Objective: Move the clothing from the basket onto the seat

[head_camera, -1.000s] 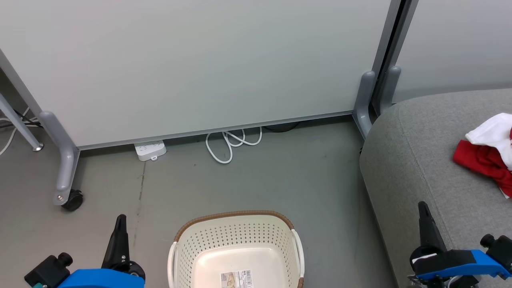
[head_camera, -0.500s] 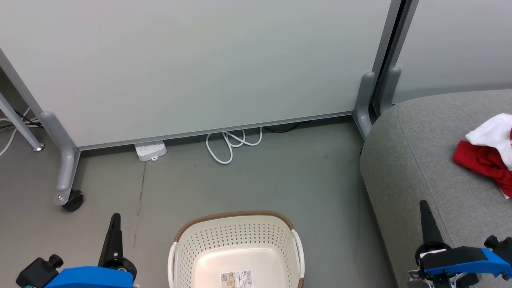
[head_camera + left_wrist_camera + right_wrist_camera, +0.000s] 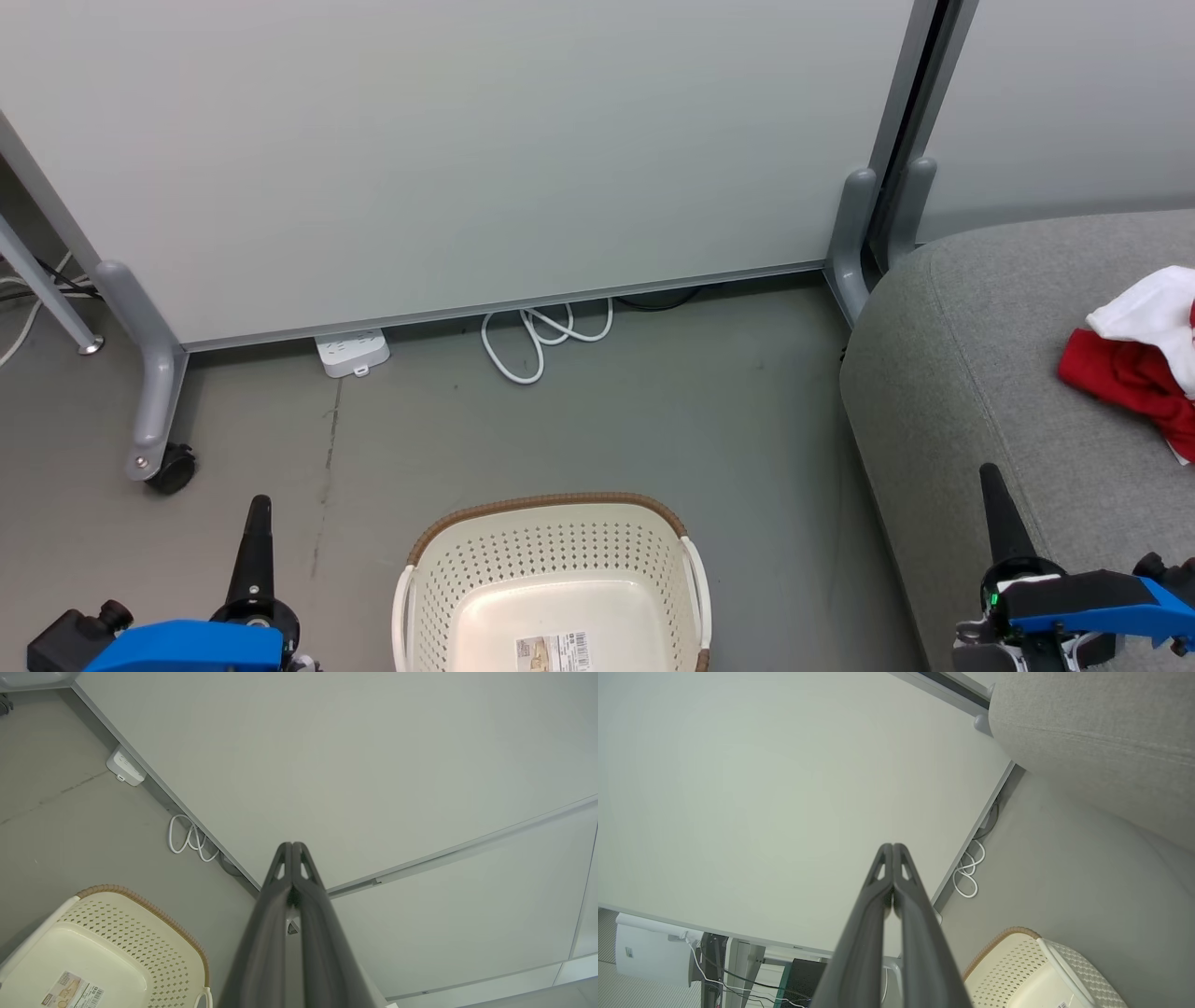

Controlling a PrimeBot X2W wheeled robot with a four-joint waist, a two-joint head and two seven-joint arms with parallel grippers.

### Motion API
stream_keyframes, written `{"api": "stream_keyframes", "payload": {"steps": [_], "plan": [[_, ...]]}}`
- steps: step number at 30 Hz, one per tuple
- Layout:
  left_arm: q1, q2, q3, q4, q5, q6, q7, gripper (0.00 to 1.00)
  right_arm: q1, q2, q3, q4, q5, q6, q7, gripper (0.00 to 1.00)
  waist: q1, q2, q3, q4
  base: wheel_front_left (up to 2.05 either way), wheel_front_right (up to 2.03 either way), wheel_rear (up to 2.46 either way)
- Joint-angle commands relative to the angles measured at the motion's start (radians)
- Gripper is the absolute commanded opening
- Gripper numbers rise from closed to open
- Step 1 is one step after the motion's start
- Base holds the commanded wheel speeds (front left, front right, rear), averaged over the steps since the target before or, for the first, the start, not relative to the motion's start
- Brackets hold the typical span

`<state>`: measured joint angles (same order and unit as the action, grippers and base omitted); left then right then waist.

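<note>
The cream basket [image 3: 551, 541] with its brown rim stands on the floor at the bottom centre, nothing inside but a barcode sticker [image 3: 553, 651]. Red and white clothing [image 3: 1141, 359] lies bunched on the grey seat [image 3: 980, 373] at the right edge. My left gripper [image 3: 259, 509] is shut, low at the left of the basket, holding nothing. My right gripper [image 3: 988, 476] is shut too, over the seat's front left part, well short of the clothing. The wrist views show the basket [image 3: 117, 947] [image 3: 1031, 970] and both pairs of fingers pressed together, left [image 3: 292, 847] and right [image 3: 893, 847].
A pale partition panel [image 3: 467, 149] on grey wheeled feet [image 3: 154, 411] stands behind the basket. A white power strip [image 3: 352, 352] and a looped white cable [image 3: 541, 336] lie at its base. Bare grey floor [image 3: 653, 420] lies between basket, panel and seat.
Both arms have shifted a little in the head view; the left gripper slid left, the right one slightly right. Basket and clothing stayed put.
</note>
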<state>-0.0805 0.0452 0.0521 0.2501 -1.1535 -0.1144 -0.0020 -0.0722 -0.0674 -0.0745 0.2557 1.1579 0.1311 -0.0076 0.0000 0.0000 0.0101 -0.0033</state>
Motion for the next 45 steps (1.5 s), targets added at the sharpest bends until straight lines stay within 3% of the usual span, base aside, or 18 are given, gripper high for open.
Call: {"api": "stream_keyframes", "payload": {"steps": [1, 45], "plan": [[-0.022, 0.006, 0.007, -0.010, -0.025, -0.006, 0.006, 0.00, -0.025, 0.003, -0.005, -0.011, 0.028, 0.000, 0.010, 0.00, 0.0000, 0.0000, 0.000, 0.000, 0.00, 0.00, 0.00], [-0.031, 0.007, 0.057, -0.007, -0.389, -0.017, 0.101, 0.00, -0.039, 0.016, -0.036, -0.013, 0.387, 0.000, 0.107, 0.00, 0.0000, 0.0000, -0.006, 0.003, 0.00, 0.00, 0.00]]}}
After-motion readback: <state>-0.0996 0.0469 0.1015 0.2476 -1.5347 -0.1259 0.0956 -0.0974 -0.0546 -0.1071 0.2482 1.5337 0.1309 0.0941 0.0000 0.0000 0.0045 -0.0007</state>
